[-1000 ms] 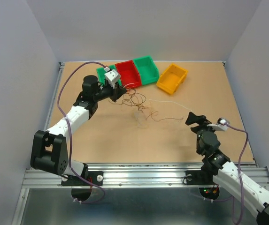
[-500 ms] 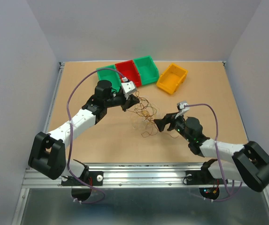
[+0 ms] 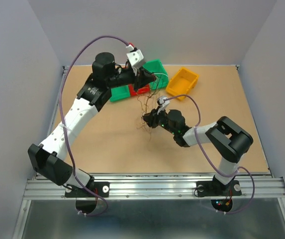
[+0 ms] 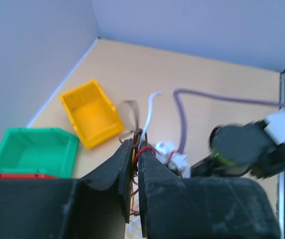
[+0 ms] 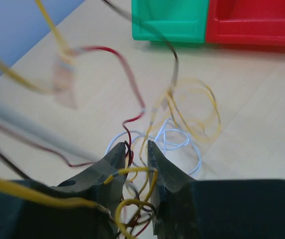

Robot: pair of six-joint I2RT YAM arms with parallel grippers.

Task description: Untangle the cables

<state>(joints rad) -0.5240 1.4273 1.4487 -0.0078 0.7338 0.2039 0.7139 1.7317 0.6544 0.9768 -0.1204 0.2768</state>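
Pulling-apart step, I'd say. The left gripper [image 4: 137, 143] is clenched on the cables [image 3: 144, 105], a loose tangle of hair-thin, springy brown, white, yellow and red wires trailing below its jaws. The right gripper [image 5: 136, 149] stands narrow, with yellow loops between its jaws; whether it pinches them, I cannot tell. Next: single out one strand and draw it away gently.

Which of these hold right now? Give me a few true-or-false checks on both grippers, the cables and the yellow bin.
The left gripper is clamped on the cables. True.
The yellow bin holds a cable. False: it is empty.
Some of the cables pass between the fingers of the right gripper. True.
The cables lie flat on the table. False: they hang from the raised left gripper.
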